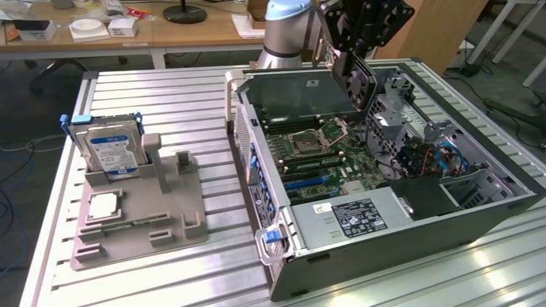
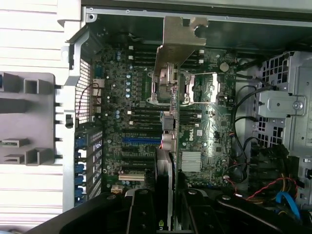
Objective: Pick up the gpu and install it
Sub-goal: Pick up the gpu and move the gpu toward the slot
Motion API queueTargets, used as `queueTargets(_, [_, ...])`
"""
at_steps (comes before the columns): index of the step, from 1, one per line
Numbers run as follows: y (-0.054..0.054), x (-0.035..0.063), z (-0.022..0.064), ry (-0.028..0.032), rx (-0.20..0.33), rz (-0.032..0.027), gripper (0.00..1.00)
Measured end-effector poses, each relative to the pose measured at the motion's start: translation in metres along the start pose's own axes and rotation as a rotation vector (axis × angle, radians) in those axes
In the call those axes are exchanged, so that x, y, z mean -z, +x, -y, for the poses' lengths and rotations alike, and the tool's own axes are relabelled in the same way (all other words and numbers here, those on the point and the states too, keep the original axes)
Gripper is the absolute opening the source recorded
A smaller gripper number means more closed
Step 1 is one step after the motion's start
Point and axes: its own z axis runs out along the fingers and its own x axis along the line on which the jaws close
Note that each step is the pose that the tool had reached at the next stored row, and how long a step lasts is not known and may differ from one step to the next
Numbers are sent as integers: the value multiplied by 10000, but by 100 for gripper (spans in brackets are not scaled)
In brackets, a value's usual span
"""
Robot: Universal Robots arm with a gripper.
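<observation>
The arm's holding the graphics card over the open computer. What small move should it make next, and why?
Probably keep it up and turn it into line with the slot first: the gripper grips the graphics card upright, high above the open case, its edge not yet near the blue slot.

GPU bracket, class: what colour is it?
Silvery grey; the gpu bracket shows best in the wrist view.
</observation>
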Motion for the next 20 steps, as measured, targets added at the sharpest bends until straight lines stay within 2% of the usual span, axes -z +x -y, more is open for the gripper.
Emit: queueTargets(20, [-187,-7,4,0,0,0,27])
